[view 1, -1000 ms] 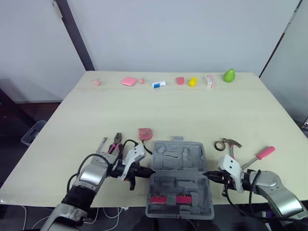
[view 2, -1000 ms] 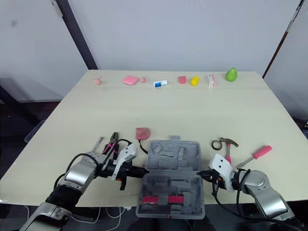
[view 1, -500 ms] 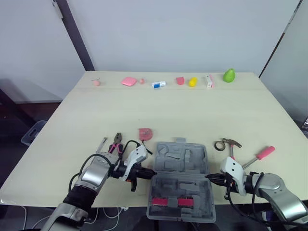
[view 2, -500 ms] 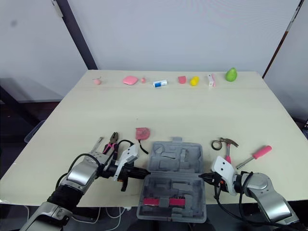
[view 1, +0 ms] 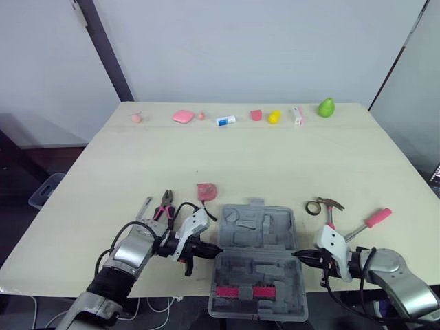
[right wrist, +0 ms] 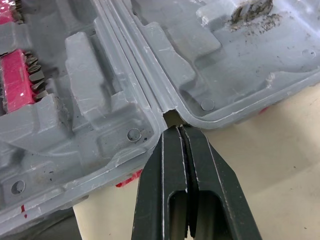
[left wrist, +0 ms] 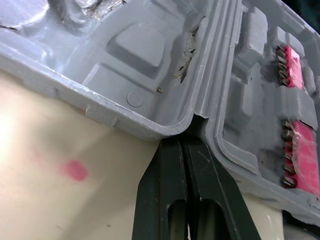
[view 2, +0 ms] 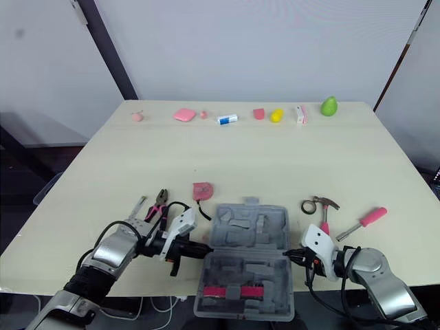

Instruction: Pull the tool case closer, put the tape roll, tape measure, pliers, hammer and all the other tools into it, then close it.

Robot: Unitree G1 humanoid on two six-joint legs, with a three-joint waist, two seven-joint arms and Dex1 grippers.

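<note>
The grey tool case (view 1: 258, 234) lies open at the table's front middle, its near half reaching past the front edge, with a red bit holder (view 1: 239, 292) inside. My left gripper (view 1: 214, 249) is shut, tips in the hinge notch (left wrist: 185, 142) on the case's left side. My right gripper (view 1: 297, 255) is shut too, tips at the right hinge notch (right wrist: 179, 129). Pink-handled pliers (view 1: 165, 204) and a metal tool (view 1: 144, 206) lie left of the case. A pink tape measure (view 1: 206, 190) sits behind it. To the right lie the tape roll (view 1: 315, 207), hammer (view 1: 331, 206) and a pink-handled screwdriver (view 1: 375, 219).
Along the table's far edge runs a row of small items: pink pieces (view 1: 183, 116), a blue-white tube (view 1: 225, 121), a yellow object (view 1: 274, 117) and a green pear shape (view 1: 326, 107). Bare tabletop (view 1: 261, 158) lies between that row and the tools.
The case has slid a little nearer the front edge, with both shut grippers staying at its hinge ends. Its near half hangs further over the edge.
</note>
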